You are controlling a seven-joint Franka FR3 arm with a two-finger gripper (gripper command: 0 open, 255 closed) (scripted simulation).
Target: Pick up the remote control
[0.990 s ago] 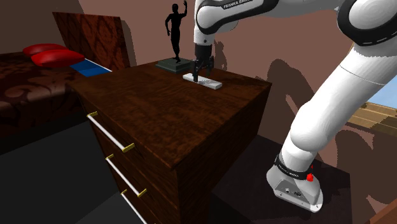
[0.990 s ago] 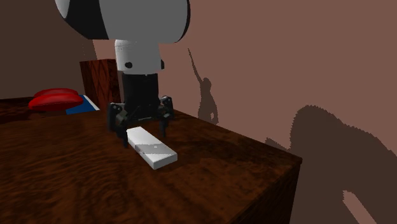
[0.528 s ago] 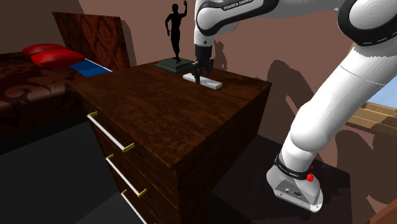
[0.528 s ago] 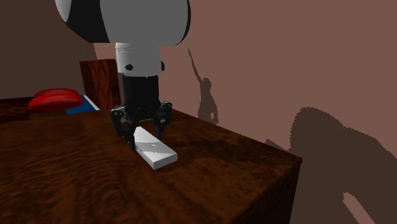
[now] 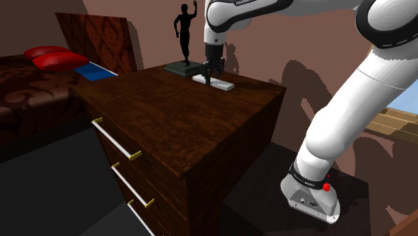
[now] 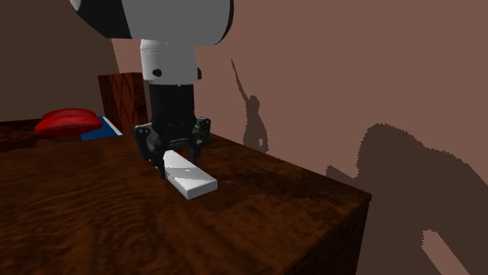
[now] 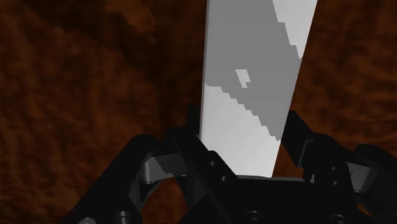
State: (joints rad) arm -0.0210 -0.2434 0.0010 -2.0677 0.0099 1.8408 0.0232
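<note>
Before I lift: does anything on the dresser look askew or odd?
Only the grip: the end effector clasps the white remote near one end, so most of it juts out to one side. The statuette stands upright.

White remote control [image 7: 254, 95] tight in the gripper [image 7: 242, 132]

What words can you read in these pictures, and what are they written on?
"FRANKA EMIKA": on the white arm, at the shoulder view's top edge.
Black band at the arm's base: tiny marks, too small to read.
Remote control: no writing shows on it.
</note>
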